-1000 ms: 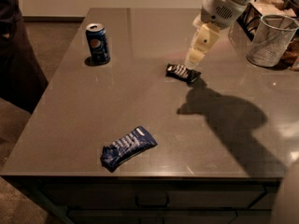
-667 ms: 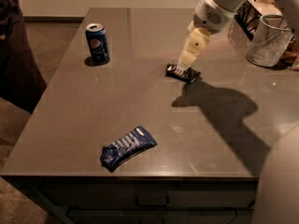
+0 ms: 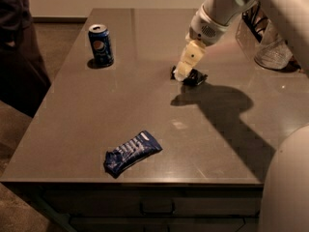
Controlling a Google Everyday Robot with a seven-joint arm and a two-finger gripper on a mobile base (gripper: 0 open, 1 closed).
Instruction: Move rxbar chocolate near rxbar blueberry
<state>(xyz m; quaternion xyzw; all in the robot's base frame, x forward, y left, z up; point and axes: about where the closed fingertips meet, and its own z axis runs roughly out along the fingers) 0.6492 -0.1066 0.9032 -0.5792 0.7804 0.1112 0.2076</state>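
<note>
Though the end effector [image 3: 185, 72] sits at the rxbar chocolate [image 3: 194, 78], I cannot tell its grip. Probably light and slick; pinch mid-width.

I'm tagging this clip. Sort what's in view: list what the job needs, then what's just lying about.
For the job: black snack bar, far side of the table; blue snack bar, near the front edge; gripper, at the black bar.

Lying about: soda can, far left; wire mesh cup, far right.

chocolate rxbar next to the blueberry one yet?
No, the rxbar chocolate lies below the gripper, far from the rxbar blueberry at the front edge of the table.
</note>
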